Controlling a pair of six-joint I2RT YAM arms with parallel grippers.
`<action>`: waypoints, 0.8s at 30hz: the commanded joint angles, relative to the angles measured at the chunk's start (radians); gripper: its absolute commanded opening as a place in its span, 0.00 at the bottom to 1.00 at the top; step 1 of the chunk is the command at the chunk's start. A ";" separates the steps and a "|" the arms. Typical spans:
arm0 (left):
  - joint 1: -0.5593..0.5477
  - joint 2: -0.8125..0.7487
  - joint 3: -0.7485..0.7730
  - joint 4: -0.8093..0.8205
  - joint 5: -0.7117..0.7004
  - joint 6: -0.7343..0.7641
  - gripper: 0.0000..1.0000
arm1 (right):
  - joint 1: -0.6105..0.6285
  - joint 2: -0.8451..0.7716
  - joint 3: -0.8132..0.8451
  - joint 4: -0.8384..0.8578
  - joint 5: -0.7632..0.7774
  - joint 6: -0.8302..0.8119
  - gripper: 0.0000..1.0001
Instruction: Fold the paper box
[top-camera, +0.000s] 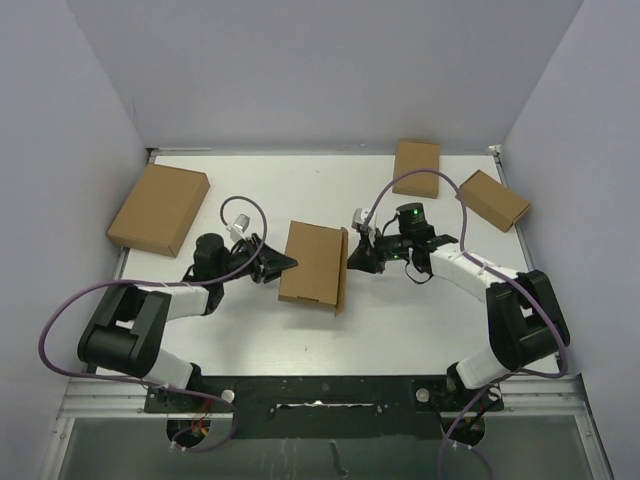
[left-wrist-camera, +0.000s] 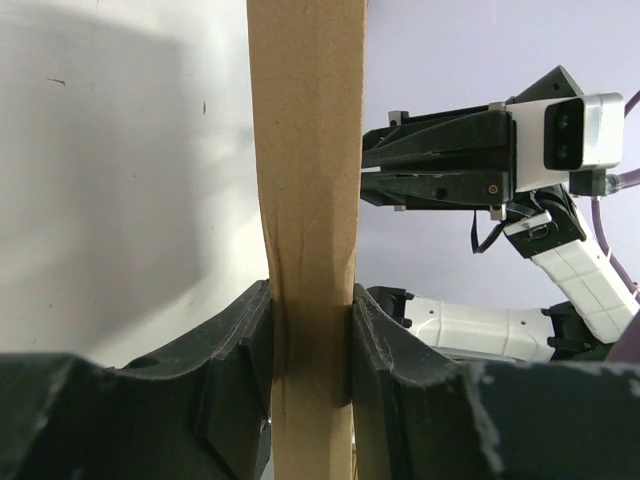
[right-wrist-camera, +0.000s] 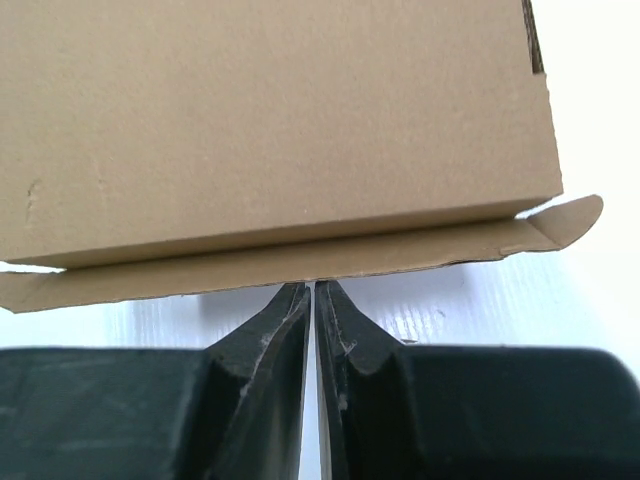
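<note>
So, the paper box is found at the middle of the white surface, roughly between the two arms, with its plain brown panel turned up. A long thin flap is seen sticking out along the edge that faces the right arm. The box's opposite edge is pinched by the left pincer, and the cardboard is squeezed tight between both fingers in the left wrist view. The right pincer is pressed together with nothing caught in it. Its tips are parked right at the rim of that flap, though actual contact can't be told. A larger cardboard box is set well off at the back left. A small box and a second small box are placed near each other at the back right.
</note>
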 joint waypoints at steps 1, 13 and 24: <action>-0.028 0.031 0.056 0.080 0.001 0.009 0.28 | 0.009 -0.053 -0.005 0.071 -0.047 0.013 0.10; -0.108 0.094 0.123 0.057 -0.012 0.026 0.27 | 0.018 -0.056 0.008 0.025 -0.023 -0.032 0.11; 0.008 0.064 0.047 0.064 -0.009 -0.038 0.27 | -0.054 -0.130 -0.002 -0.170 -0.125 -0.327 0.36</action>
